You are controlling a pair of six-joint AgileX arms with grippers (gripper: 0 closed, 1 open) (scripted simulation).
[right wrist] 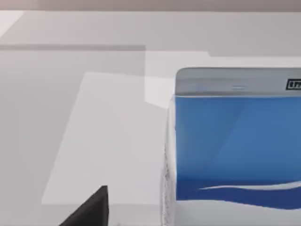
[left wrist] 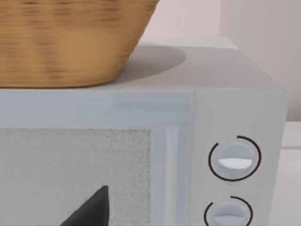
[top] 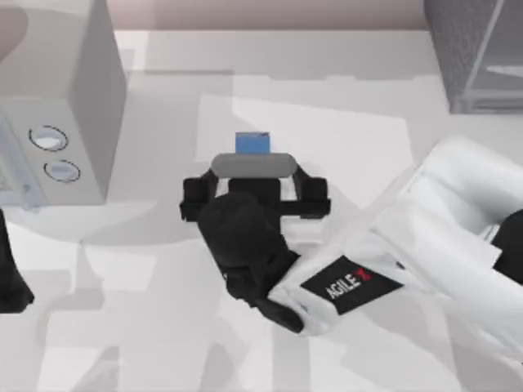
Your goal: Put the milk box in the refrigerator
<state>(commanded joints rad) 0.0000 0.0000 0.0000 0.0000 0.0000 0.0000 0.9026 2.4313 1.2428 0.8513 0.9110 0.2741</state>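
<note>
The milk box point(top: 252, 144), a small blue carton, stands upright on the table at mid-centre. My right gripper point(top: 255, 193) hovers just on the near side of it, open wide, with its black fingers spread to either side and nothing between them. In the right wrist view the milk box point(right wrist: 235, 141) looms close, blue with a white top band, and one dark fingertip point(right wrist: 91, 209) sits apart from it. The refrigerator point(top: 474, 49), dark grey and speckled with a pale framed panel, stands at the back right corner. My left arm point(top: 10, 278) is parked at the left edge, its fingertip point(left wrist: 89, 212) facing the microwave.
A pale grey microwave point(top: 69, 106) with two round dials point(left wrist: 234, 159) stands at the back left, and a wicker basket point(left wrist: 66, 37) sits on top of it. The white forearm of my right arm point(top: 425, 245) crosses the table's right half.
</note>
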